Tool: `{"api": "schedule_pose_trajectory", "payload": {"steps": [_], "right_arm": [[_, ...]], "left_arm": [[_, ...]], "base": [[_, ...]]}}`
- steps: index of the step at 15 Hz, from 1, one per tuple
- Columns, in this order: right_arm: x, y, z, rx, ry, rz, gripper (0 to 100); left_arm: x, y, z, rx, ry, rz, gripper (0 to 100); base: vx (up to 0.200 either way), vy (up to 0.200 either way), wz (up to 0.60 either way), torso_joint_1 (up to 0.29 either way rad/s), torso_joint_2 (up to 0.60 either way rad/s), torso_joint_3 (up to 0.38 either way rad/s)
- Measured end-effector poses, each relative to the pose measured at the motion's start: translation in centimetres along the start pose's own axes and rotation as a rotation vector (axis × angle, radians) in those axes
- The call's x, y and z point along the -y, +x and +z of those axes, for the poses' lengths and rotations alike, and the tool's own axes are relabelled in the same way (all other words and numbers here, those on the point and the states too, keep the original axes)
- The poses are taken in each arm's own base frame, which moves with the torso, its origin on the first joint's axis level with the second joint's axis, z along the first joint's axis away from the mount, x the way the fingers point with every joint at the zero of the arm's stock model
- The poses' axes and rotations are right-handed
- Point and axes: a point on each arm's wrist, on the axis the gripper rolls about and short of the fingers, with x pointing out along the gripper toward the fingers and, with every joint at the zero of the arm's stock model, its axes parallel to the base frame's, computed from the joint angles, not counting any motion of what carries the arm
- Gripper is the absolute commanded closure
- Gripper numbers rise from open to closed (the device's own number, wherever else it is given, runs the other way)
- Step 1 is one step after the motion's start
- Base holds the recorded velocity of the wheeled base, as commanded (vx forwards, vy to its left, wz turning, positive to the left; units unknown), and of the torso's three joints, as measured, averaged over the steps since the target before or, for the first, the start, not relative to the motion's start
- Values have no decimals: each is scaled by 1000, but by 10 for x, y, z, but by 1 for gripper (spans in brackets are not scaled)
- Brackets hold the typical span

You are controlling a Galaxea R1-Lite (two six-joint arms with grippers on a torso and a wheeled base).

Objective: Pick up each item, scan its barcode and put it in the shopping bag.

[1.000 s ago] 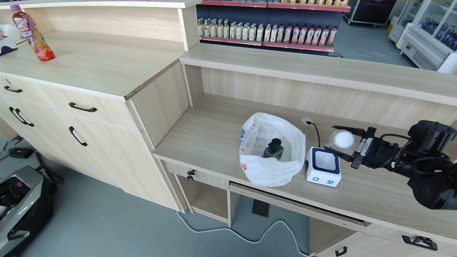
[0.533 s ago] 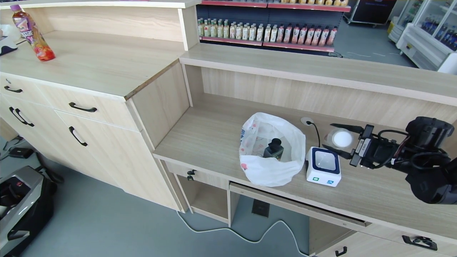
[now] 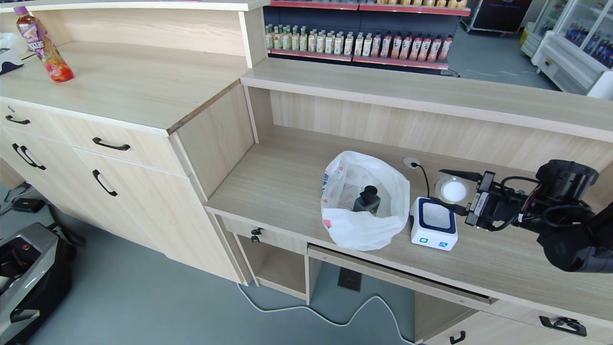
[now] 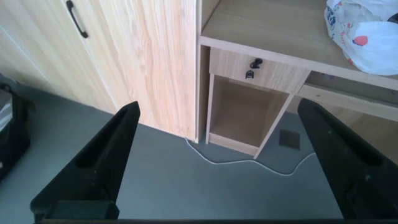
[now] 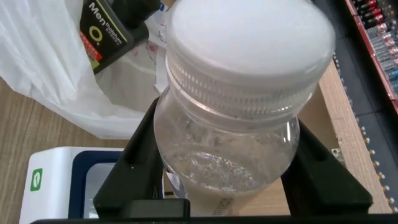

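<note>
A clear jar with a white lid (image 3: 453, 190) (image 5: 242, 93) is held just above the lower counter (image 3: 287, 182), with my right gripper (image 3: 448, 188) (image 5: 233, 146) shut on its body. It sits right behind the white and blue barcode scanner (image 3: 433, 223) (image 5: 68, 180). The white shopping bag (image 3: 364, 225) (image 5: 43, 81) (image 4: 367, 31) stands open to the scanner's left, and a dark bottle with a black cap (image 3: 368, 199) (image 5: 109, 34) lies inside it. My left gripper (image 4: 217, 109) is held open above counter height, in front of the cabinet.
A drink bottle with a purple cap (image 3: 43, 45) stands on the higher counter at far left. The scanner's black cable (image 3: 424, 177) runs from a grommet behind it. A raised wooden ledge (image 3: 431, 91) borders the counter at the back.
My right gripper has carried the jar a little to the left, closer to the scanner. The bag, the scanner and the dark bottle have not moved.
</note>
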Motion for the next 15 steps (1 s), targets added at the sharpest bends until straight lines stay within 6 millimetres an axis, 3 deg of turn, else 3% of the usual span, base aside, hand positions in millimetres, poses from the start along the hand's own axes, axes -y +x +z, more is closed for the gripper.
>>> {"api": "schedule_pose_trajectory", "payload": {"steps": [12, 15], "right_arm": [[-5, 0, -4, -11, 17, 17, 100], [10, -5, 9, -26, 125, 34, 100]], "left_arm": [[0, 0, 0, 0, 0, 0, 0], [0, 0, 0, 0, 0, 1, 0]], "base": [[0, 0, 0, 0, 0, 0], [0, 0, 0, 0, 0, 0]]}}
